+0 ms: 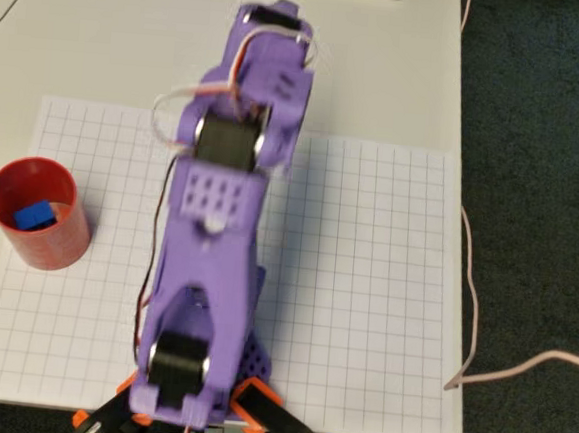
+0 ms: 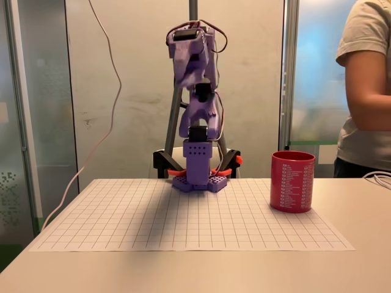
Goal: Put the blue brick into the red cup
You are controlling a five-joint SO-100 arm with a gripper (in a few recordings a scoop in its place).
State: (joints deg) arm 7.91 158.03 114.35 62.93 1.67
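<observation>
Blue brick [image 1: 33, 215] lies inside red cup [image 1: 11, 187], upright.

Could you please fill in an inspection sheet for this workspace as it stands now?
Surface: white table with a grid sheet on it.
Job's things: brick lies inside the cup; cup stands upright at the sheet's left edge in the overhead view.
Clutter: the edge of a grey device beyond the sheet.
Tool: the arm is raised and reaching forward from its base; jaws cannot be made out.
Cables: a pale cable runs off the table's right edge.
Surroundings: a person stands behind the table; dark carpet.
</observation>
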